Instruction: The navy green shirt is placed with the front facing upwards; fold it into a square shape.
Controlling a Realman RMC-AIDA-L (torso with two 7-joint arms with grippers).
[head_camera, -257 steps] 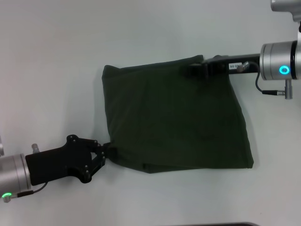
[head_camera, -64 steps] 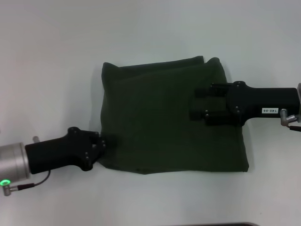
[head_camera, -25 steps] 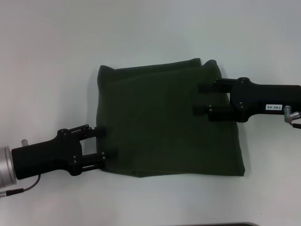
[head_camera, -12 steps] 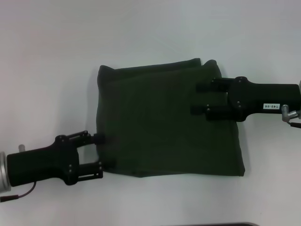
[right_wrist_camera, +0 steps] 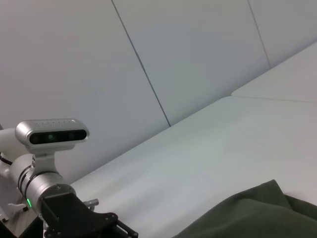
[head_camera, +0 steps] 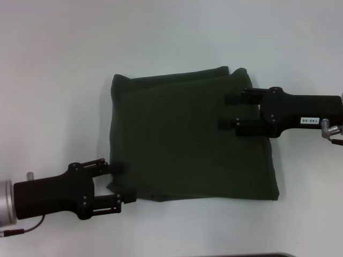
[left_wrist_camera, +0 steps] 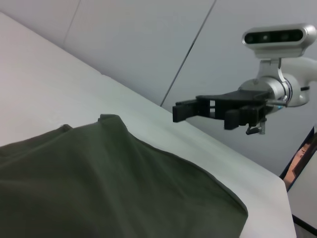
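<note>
shirt (head_camera: 187,139) folded, print hidden; left tool (head_camera: 120,183) and right tool (head_camera: 229,112) both spread.

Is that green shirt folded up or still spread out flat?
Folded. The navy green shirt lies as a compact, roughly square block on the table; no sleeves, collar or print show, and layered edges run along its far side.

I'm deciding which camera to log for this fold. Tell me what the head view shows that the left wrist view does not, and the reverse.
Only the head view shows the left gripper, open at the near left corner of the navy green shirt, and the shirt's whole squarish outline.

Only the left wrist view shows the wall panels behind the table and the camera mounted above the right gripper.

Both show the folded shirt on the white table and the right gripper open over its right side.
</note>
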